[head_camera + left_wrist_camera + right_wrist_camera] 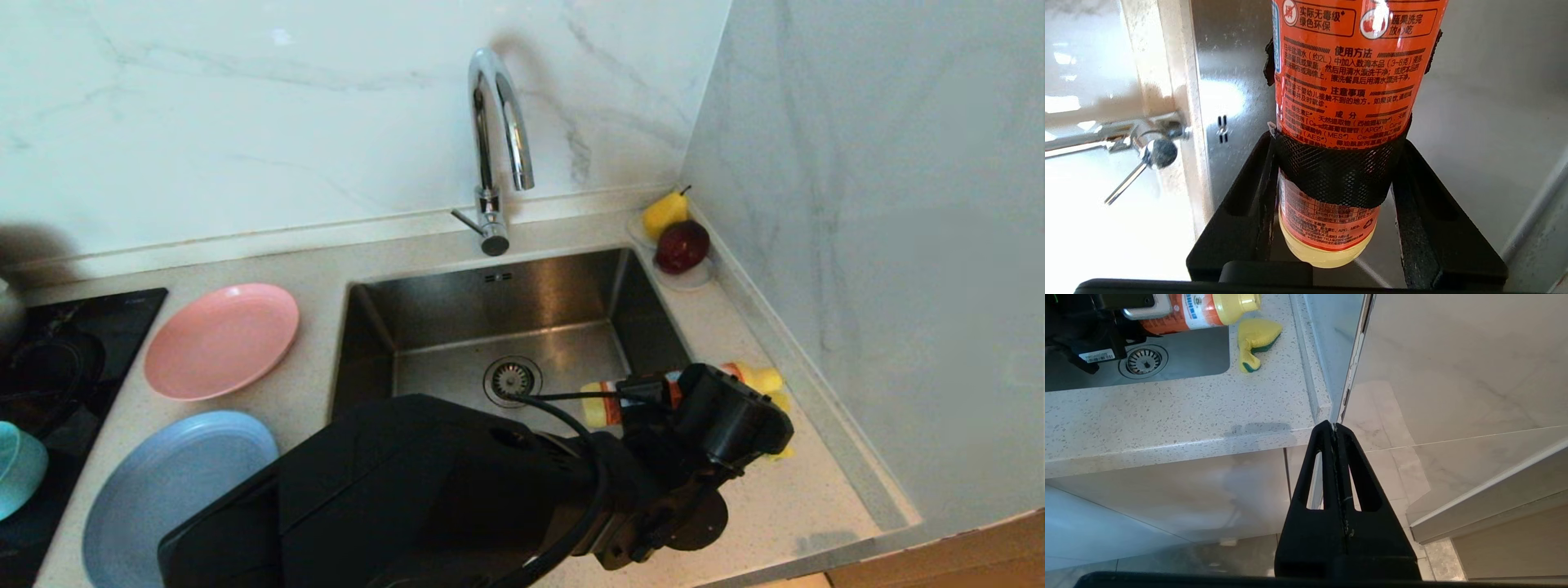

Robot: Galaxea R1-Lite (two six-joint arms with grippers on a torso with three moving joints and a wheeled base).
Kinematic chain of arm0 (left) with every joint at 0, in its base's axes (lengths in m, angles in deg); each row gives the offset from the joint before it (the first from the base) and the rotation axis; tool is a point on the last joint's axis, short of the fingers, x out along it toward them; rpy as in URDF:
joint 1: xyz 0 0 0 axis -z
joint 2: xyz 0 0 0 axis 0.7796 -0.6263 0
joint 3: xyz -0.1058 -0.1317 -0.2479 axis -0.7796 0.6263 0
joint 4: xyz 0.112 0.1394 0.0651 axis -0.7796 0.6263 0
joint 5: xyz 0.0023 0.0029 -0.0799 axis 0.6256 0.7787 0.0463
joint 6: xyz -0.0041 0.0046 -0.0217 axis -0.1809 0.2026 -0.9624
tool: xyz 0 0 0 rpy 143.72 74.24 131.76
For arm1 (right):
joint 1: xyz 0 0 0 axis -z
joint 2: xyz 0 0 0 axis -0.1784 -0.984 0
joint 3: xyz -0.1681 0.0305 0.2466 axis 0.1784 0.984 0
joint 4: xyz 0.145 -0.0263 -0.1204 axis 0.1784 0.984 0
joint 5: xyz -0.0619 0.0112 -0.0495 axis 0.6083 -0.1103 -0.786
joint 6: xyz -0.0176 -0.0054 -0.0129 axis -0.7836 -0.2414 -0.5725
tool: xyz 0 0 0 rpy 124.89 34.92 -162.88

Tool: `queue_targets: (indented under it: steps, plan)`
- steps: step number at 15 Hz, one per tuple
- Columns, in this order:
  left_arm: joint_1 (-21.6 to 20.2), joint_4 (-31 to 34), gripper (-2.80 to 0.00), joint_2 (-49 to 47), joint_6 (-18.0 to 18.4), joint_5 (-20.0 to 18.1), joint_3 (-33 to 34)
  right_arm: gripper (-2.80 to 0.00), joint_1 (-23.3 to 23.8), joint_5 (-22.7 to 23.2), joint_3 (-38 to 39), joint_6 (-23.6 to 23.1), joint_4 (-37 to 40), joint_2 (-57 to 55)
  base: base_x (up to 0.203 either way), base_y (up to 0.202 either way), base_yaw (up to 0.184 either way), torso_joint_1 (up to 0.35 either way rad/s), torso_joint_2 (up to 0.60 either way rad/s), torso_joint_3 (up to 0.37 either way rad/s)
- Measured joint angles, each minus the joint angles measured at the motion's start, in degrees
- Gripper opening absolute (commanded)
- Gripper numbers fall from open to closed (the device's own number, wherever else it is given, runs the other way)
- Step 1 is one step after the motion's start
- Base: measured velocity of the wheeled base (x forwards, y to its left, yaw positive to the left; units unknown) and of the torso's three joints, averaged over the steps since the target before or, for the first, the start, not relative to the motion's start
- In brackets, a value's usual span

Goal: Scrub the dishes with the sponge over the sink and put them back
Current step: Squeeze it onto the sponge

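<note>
Head view: we are seeing the left hand (653, 396) reaching across the sink (522, 327), grasping the orange bottle (1345, 81) lying level over the basin's right edge. Right hand (1336, 428) is hanging clenched below the table (1167, 416) edge. Sponge (1255, 341) is lying on the table beside the bottle's cap. Pink plate (222, 340), light-blue plate (175, 490) and teal bowl (16, 469) are sitting left of the sink.
</note>
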Motion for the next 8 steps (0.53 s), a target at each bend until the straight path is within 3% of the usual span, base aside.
queue_targets:
  steps: [2,8]
  plan:
    - [0.00,-0.01,-2.80,-0.11,0.64,2.01,0.16,-2.80,0.00,-0.01,0.00,0.01,-0.02,0.00,0.000,0.000,0.000,0.000,0.00,0.000]
    - [-0.06,0.84,-2.80,-0.76,0.68,2.29,-0.83,-2.80,0.00,0.00,0.00,0.01,0.00,0.00,0.000,0.000,0.000,0.000,0.00,0.000]
